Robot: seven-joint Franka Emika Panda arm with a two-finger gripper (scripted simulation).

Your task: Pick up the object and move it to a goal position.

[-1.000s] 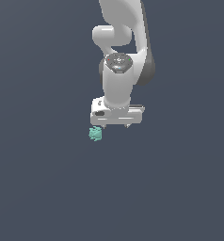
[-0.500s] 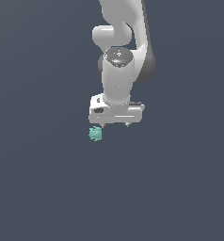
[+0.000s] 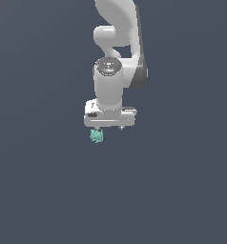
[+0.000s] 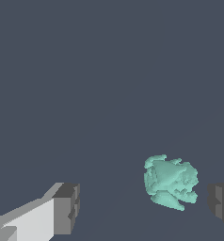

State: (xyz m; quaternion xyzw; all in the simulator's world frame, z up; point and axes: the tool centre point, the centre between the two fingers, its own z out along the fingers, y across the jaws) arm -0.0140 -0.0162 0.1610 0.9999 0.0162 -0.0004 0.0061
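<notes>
The object [image 3: 97,136] is a small teal-green bumpy blob lying on the dark grey surface, just below the white gripper [image 3: 109,127] and under its end on the exterior view's left. The wrist view shows the object [image 4: 171,181] between the two dark-tipped fingers [image 4: 67,208], much closer to one finger than to the other and touching neither. The gripper [image 4: 144,204] is open, with a wide gap between its jaws. In the exterior view the arm's hand hides most of the fingers.
The white arm [image 3: 118,52] rises from the gripper toward the top of the exterior view. Plain dark grey floor surrounds everything.
The arm has shifted slightly toward the exterior view's left and lower, bringing the gripper's body closer above the object. The object has not moved.
</notes>
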